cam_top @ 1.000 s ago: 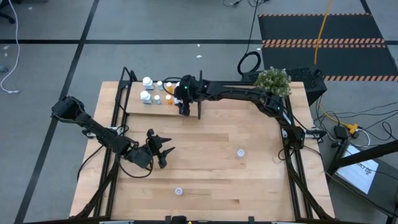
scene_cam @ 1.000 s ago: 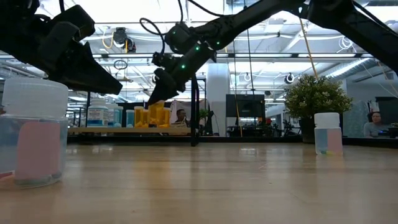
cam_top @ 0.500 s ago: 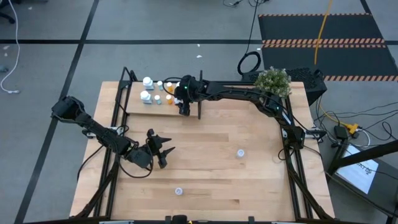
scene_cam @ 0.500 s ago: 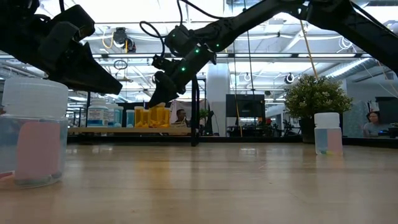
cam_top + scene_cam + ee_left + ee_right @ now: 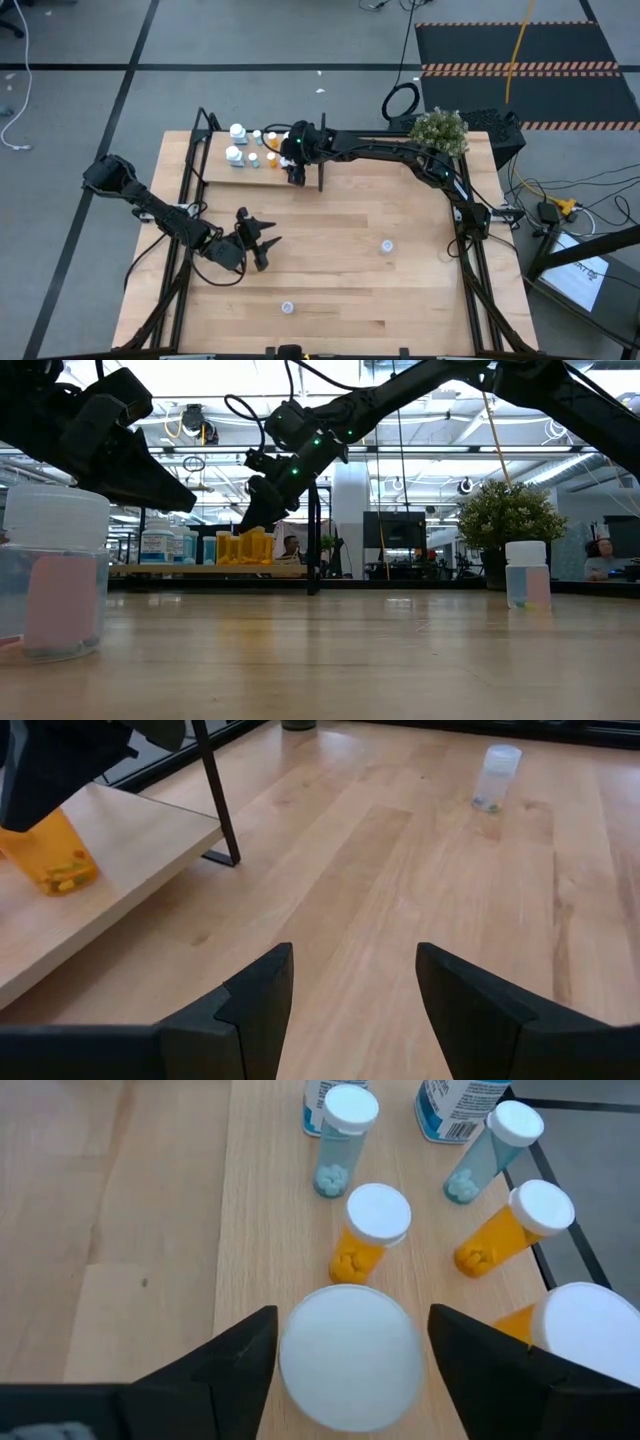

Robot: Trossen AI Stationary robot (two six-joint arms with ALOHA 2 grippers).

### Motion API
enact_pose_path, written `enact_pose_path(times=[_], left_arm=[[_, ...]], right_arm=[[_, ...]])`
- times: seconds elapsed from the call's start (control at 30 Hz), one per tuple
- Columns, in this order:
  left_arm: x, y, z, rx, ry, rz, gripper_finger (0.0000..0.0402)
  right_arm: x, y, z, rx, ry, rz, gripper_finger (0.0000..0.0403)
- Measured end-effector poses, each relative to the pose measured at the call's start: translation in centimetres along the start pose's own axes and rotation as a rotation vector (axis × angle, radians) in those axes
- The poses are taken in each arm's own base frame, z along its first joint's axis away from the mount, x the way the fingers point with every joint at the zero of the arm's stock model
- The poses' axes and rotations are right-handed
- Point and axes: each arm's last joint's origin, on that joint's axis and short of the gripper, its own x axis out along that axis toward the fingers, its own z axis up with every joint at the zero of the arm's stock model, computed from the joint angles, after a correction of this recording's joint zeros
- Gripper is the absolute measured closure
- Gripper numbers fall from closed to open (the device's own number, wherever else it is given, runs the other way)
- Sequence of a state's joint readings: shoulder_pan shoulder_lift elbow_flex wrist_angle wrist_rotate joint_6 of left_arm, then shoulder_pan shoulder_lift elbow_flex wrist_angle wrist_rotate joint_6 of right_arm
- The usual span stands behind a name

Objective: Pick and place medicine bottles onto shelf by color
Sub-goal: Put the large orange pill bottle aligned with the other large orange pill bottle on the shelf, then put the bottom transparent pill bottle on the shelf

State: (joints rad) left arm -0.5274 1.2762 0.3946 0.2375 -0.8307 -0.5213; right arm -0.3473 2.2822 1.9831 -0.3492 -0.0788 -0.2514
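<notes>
The shelf (image 5: 215,172) stands at the table's far left and carries white, pale blue and orange medicine bottles (image 5: 372,1230). My right gripper (image 5: 350,1352) hovers over its right part, pointing down at a slant, open. Its fingers flank an orange bottle (image 5: 52,860) with a white cap (image 5: 345,1355), whose base is on the plank. My left gripper (image 5: 262,240) waits open above the near left of the table, holding nothing (image 5: 355,980). Two pale bottles (image 5: 387,245) (image 5: 288,307) stand on the tabletop. My right gripper's fingers stand close on either side of the orange bottle's white cap (image 5: 400,1380), coming from above at a slant. A narrow gap shows beside one finger (image 5: 470,1370); whether the other finger touches the cap I cannot tell. The bottle rests on the shelf.
A black upright divider (image 5: 321,172) stands just right of my right gripper. A potted plant (image 5: 438,130) sits at the far right corner. Black frame posts (image 5: 200,125) edge the shelf. Bare tabletop lies between the two arms.
</notes>
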Motion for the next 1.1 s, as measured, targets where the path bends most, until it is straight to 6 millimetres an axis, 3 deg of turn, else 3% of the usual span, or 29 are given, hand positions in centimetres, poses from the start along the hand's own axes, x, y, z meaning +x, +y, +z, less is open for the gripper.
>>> enact_pose_path(times=[0.77,0.9,1.1], left_arm=[[0.0,-0.2,0.0,0.005,0.018,-0.048,0.0190],[0.0,-0.4,0.3,0.006,0.009,-0.089,0.0190],[-0.3,-1.2,0.7,0.055,0.017,-0.243,0.0190]], right_arm=[[-0.3,0.6,0.6,-0.008,-0.015,-0.045,0.0105],[-2.2,1.8,1.8,-0.020,-0.029,-0.030,0.0104],[-8.2,5.0,4.8,-0.050,-0.037,-0.074,0.0103]])
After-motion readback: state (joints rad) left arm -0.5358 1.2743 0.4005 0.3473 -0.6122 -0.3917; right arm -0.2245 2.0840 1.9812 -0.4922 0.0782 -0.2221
